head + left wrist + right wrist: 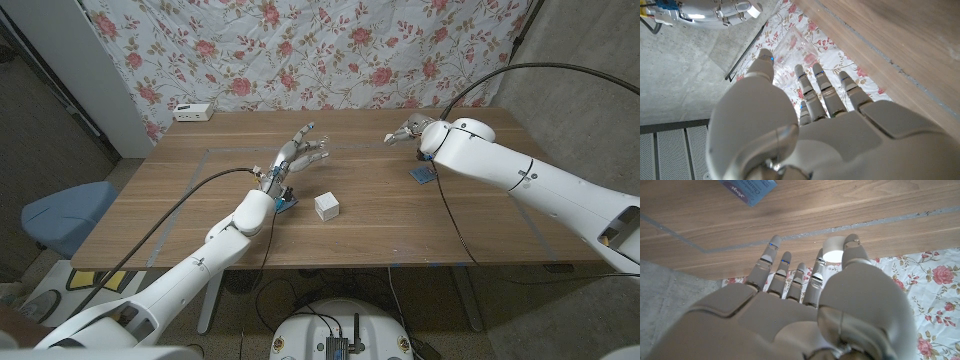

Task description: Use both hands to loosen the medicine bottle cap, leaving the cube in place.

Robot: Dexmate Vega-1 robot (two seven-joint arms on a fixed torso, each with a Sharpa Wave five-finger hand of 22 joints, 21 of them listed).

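Gripping a clear plastic medicine bottle (790, 50) at the far middle of the wooden surface (180, 215), the left hand (300, 152) closes pale, smooth fingers around its see-through body, seen against the floral cloth (350, 50) in the left wrist view. The right hand (408, 130) holds a round white cap (832, 250) between thumb and fingers, raised over the surface's far right part. A small white cube (327, 206) with rounded corners sits on the grained wood near the middle, just right of the left wrist. A white box (193, 111) lies at the far left edge.
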